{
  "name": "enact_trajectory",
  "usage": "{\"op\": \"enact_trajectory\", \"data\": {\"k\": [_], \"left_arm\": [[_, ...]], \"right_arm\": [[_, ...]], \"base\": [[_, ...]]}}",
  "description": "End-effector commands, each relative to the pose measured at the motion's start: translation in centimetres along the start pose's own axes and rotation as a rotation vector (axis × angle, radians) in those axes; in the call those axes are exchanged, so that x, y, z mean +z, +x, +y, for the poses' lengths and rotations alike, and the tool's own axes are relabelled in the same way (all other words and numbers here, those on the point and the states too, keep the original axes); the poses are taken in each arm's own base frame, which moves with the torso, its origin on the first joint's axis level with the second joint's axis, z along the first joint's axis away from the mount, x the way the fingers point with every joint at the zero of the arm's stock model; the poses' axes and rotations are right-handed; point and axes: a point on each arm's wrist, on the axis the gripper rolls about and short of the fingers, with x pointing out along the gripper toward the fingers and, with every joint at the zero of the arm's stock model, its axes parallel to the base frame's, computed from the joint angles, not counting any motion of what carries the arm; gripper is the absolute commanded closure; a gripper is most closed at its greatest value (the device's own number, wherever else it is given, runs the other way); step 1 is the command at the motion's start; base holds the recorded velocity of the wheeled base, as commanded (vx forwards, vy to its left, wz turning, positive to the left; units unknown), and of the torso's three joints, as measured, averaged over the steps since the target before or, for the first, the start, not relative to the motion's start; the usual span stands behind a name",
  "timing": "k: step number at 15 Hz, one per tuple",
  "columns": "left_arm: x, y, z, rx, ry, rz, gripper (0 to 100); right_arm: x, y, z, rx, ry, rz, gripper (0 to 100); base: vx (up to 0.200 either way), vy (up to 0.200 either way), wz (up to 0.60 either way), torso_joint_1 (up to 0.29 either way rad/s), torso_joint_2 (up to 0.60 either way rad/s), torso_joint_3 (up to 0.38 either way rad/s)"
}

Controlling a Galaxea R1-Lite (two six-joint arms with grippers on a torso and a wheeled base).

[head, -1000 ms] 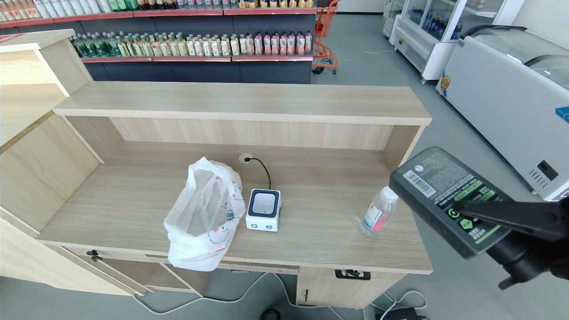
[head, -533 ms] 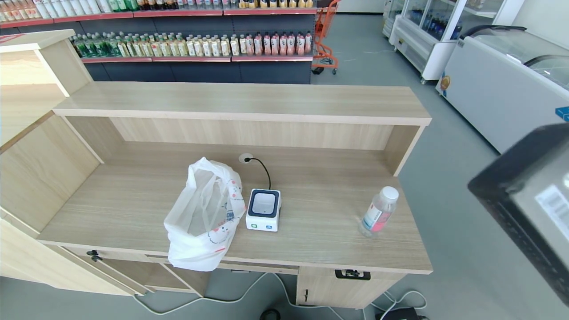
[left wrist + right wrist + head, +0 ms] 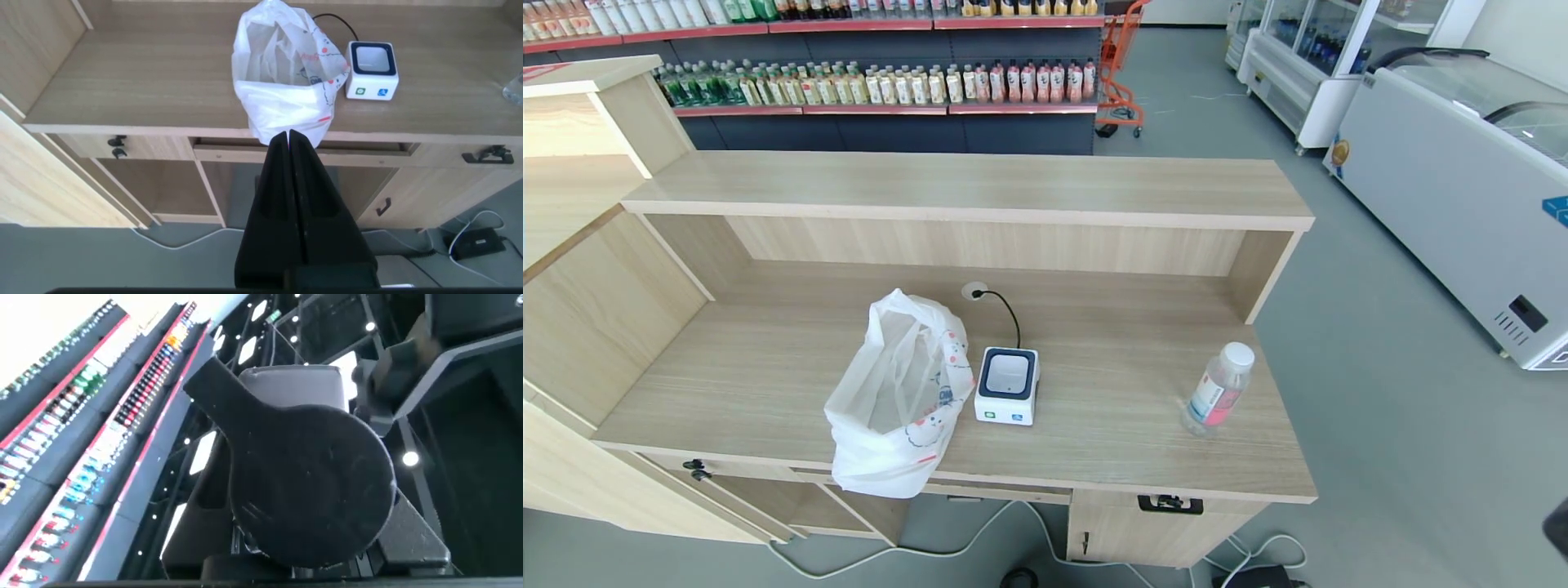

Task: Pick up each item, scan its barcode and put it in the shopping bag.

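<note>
Three things stand on a pale wood counter (image 3: 1111,359): a bag (image 3: 894,400), a scanner (image 3: 1007,384) and a bottle (image 3: 1217,390).

The thin white plastic bag sits at the left. Its mouth gapes upward and its bottom sags over the near edge. It touches or nearly touches the scanner on its right, probably so that a scanned item has only a short way to go. The scanner is a small white box with a dark window facing up, so a barcode would have to be turned downward over it. A black cable (image 3: 1009,314) runs from it to a hole at the far side.

The clear bottle has a white cap and stands upright near the right near corner, well apart from the scanner. It is not yet scanned or bagged.

The left jaws are pressed together with nothing between them. They are held off the near side of the counter, pointing toward the bag.

For the right jaws, open or holding cannot be told. A dark rounded shape (image 3: 310,490) sits too close to that wrist camera to identify.

The bag carries a red and dark cartoon print. The bottle's label is white, pink and blue. The scanner has small green and blue stickers. All writing is too small to read.
</note>
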Motion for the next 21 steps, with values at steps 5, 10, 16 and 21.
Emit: {"op": "enact_trajectory", "data": {"k": [5, 10, 16, 21], "left_arm": [[0.0, 0.0, 0.0, 0.000, 0.000, -0.001, 100], [0.0, 0.0, 0.0, 0.000, 0.000, 0.001, 100], [0.0, 0.0, 0.0, 0.000, 0.000, -0.001, 100], [0.0, 0.0, 0.0, -0.001, 0.000, -0.001, 100]], "right_arm": [[1.0, -1.2, -1.3, 0.011, 0.002, 0.004, 100], [1.5, -1.1, -0.7, 0.072, 0.047, 0.000, 100], [1.5, -1.1, -0.5, 0.104, 0.076, 0.003, 100], [1.3, -1.1, -0.7, 0.102, 0.074, 0.007, 100]], "base": [[0.000, 0.000, 0.00, 0.000, 0.00, 0.000], [0.000, 0.000, 0.00, 0.000, 0.00, 0.000], [0.000, 0.000, 0.00, 0.000, 0.00, 0.000], [0.000, 0.000, 0.00, 0.000, 0.00, 0.000]]}}
